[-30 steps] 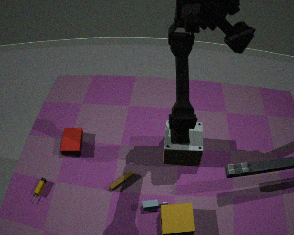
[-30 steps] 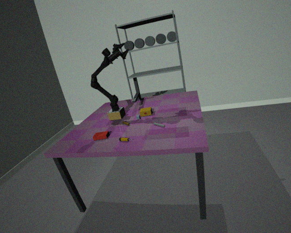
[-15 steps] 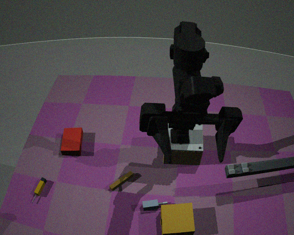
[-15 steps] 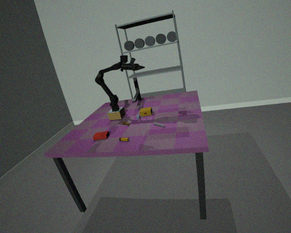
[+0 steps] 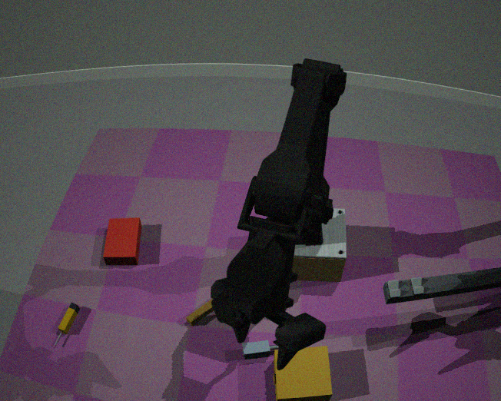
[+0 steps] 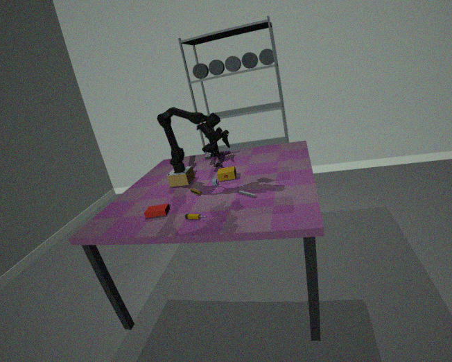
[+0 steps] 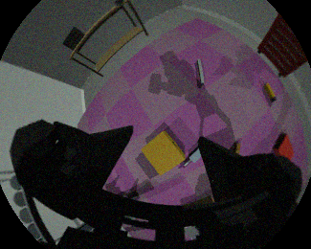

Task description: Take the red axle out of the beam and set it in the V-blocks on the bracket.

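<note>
Gripper released above the tabletop, with the axle still to be placed.
I had the gripper raised, its jaws wide apart and holding nothing. Two V-blocks at the right of the top view, on one bracket, bore no axle that I could see. I could not make out the red axle or the beam, so I judged extraction, placing and final withdrawal unfinished. I counted one red box at left, one yellow box and one screwdriver.
</note>
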Action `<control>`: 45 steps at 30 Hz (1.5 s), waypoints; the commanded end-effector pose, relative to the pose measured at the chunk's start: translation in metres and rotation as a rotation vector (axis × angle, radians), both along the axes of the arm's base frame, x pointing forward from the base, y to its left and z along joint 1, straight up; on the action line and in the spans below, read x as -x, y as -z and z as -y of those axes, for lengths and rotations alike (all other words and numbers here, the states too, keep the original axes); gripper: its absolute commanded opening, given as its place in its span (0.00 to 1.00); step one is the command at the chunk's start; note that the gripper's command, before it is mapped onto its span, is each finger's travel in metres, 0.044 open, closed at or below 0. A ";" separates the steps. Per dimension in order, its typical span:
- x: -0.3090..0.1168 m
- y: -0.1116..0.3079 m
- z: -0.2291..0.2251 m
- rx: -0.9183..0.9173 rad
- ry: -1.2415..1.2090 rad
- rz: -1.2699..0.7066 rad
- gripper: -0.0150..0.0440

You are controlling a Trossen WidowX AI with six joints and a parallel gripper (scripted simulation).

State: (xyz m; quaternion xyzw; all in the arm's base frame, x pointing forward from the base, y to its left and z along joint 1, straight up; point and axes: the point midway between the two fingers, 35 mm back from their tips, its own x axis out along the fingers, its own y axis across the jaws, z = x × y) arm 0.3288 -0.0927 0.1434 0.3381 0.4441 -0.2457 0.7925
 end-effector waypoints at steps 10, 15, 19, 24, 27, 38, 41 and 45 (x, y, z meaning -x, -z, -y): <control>0.083 0.098 0.010 -0.220 0.514 -0.447 1.00; 0.082 0.112 0.011 -0.220 0.514 -0.447 1.00; 0.082 0.133 0.011 -0.220 0.514 -0.447 1.00; 0.082 0.140 0.011 -0.220 0.514 -0.447 1.00; 0.082 0.149 0.011 -0.220 0.514 -0.447 1.00; 0.081 0.159 0.011 -0.220 0.514 -0.447 1.00; 0.081 0.164 0.011 -0.220 0.514 -0.447 1.00; 0.081 0.170 0.011 -0.221 0.514 -0.447 1.00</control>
